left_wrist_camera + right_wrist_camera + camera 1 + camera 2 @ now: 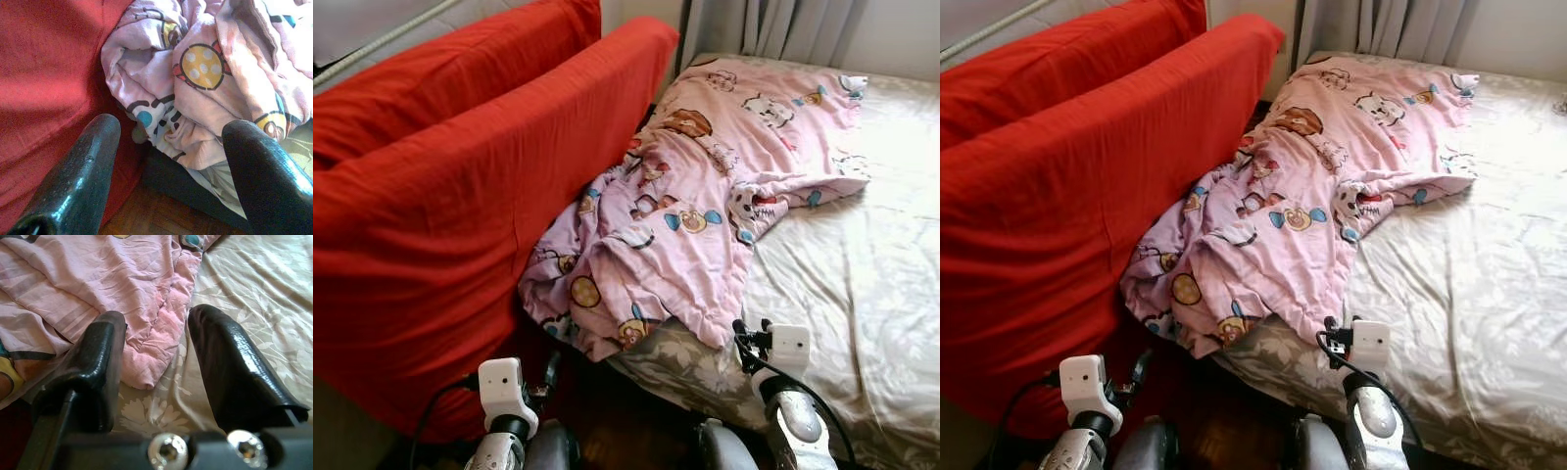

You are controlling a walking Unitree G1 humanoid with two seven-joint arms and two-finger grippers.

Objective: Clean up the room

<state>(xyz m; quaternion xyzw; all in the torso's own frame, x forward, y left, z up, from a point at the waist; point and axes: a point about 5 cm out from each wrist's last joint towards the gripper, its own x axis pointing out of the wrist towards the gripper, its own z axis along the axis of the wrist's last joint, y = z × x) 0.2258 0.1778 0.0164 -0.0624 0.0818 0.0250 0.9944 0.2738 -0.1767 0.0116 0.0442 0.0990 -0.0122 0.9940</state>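
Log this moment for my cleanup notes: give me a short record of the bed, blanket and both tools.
bed: beige floral sheet, mostly uncovered on the robot's right
blanket: pink cartoon-print blanket, crumpled, running along the bed's left side, one end spilling off the edge toward the floor
beside bed: red cushion leaning upright, touching the blanket
left tool: open, low in the gap, facing the hanging blanket end, holding nothing
right tool: open, by the blanket's lower edge over the sheet, holding nothing
floor: dark wood

blanket (705,186) on bed (862,284), sofa (440,206) left
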